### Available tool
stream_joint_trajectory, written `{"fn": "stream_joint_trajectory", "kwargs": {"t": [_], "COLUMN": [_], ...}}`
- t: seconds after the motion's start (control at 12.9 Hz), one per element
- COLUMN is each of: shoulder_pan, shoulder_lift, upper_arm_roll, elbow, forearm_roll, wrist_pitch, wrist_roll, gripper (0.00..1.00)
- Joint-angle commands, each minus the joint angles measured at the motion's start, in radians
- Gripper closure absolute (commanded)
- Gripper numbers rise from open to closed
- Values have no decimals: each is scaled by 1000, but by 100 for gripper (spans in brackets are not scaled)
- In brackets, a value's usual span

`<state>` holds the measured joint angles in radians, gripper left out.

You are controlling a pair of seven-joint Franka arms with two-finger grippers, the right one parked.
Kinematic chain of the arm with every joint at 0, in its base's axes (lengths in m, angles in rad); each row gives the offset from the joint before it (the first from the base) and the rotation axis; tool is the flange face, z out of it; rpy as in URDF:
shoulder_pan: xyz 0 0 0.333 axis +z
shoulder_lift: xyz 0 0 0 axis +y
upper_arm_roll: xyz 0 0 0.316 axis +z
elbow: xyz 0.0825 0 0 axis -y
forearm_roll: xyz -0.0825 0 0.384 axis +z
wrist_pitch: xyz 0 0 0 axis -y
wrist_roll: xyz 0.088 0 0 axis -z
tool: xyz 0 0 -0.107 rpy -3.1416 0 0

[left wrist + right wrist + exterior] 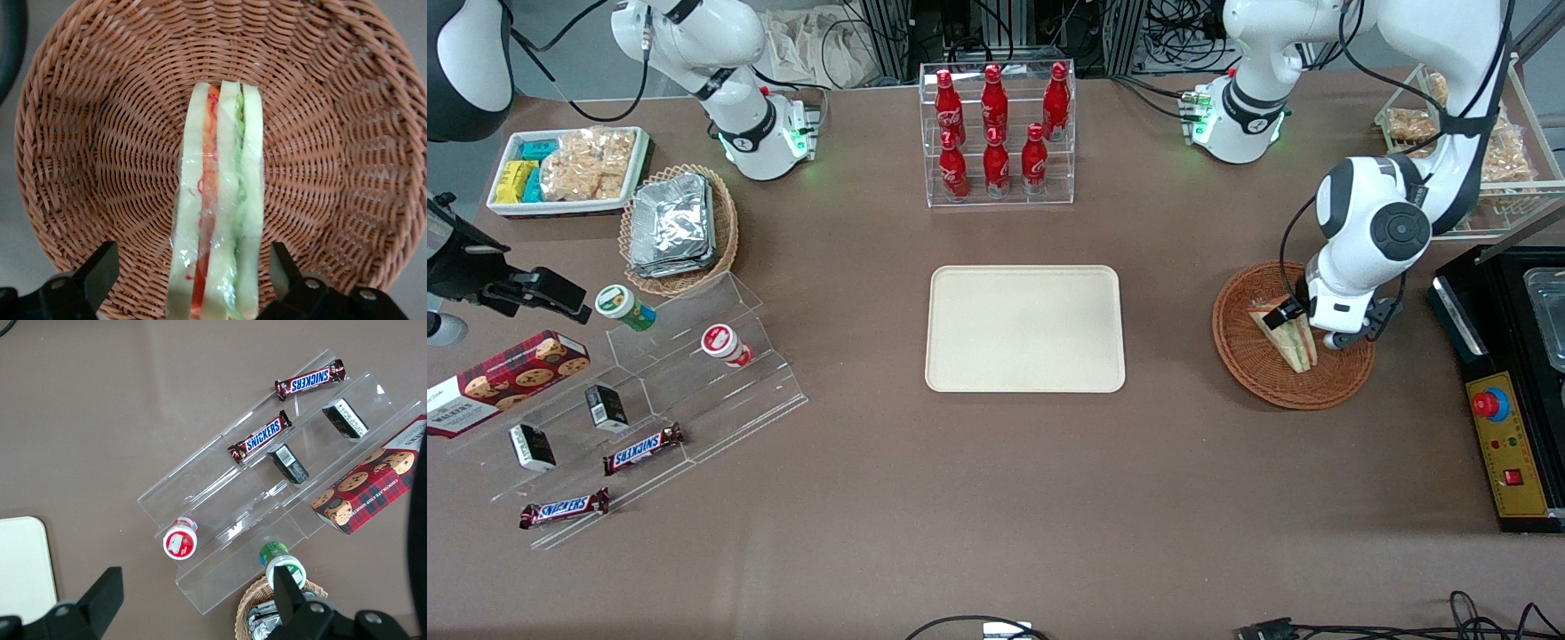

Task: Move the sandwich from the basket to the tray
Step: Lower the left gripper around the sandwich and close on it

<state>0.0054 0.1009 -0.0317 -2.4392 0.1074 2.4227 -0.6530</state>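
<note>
One tray [1024, 329] — cream, bare — sits at the counter's middle, and well apart from it, toward the working arm's end, we see the basket [1245, 356]. In it the sandwich [217, 200] stands on edge. We find the gripper [193, 280] low over the basket — its jaws spread wide, one finger on either side of the sandwich, not touching it.

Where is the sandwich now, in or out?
In: the sandwich lies in the basket, between the open gripper's fingers.
</note>
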Motion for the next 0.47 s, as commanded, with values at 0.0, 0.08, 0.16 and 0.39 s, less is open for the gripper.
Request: {"fn": "stream_joint_trajectory", "kwargs": {"t": [0.0,0.08,0.16,0.39], "shoulder_pan": [-2,-4,-4,-4], "shoulder_lift": [10,11,11,10], "upper_arm_roll": [7,7,7,7], "elbow": [-3,-3,-1,2], "forearm_roll": [15,15,15,15], "wrist_pitch": [27,27,27,18], "wrist_roll": [-1,-2,-2,-2], "gripper": [46,88,96,99]}}
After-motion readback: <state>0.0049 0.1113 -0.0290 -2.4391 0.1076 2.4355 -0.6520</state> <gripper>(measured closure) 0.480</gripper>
